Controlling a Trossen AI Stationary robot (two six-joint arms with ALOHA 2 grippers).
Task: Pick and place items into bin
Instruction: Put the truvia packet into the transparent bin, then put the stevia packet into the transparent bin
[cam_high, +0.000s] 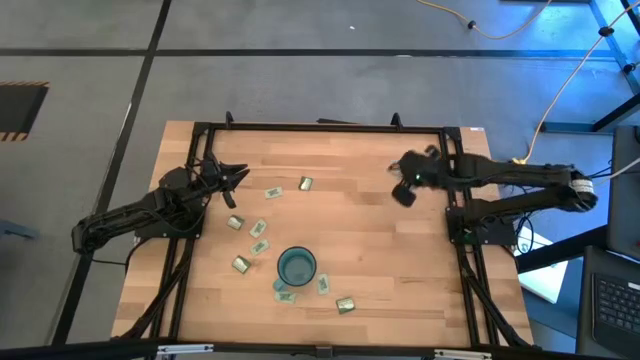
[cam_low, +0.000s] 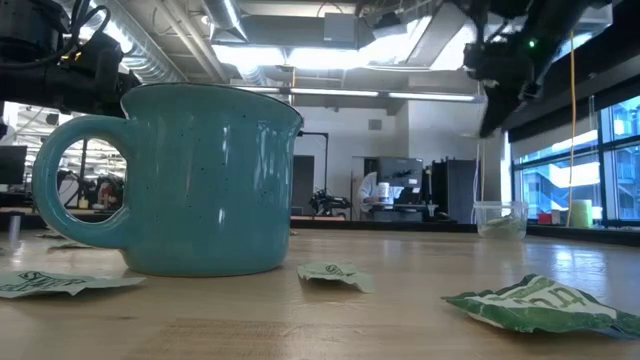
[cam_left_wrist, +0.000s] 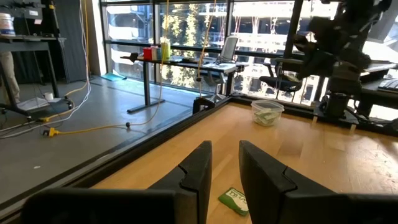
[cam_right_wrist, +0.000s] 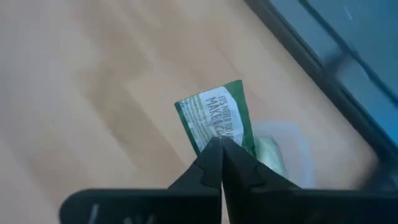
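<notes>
The right gripper is raised above the far right part of the light wooden table, its two dark fingers pressed together on the edge of a small flat green packet with white print. Below it stands the small round translucent plastic cup, which holds several pale green packets. The left gripper is raised near the table's far left edge, fingers spread slightly, with one green packet lying beneath them. The teal-blue speckled ceramic mug stands near the front; its contents cannot be told. Loose green packets lie around it.
</notes>
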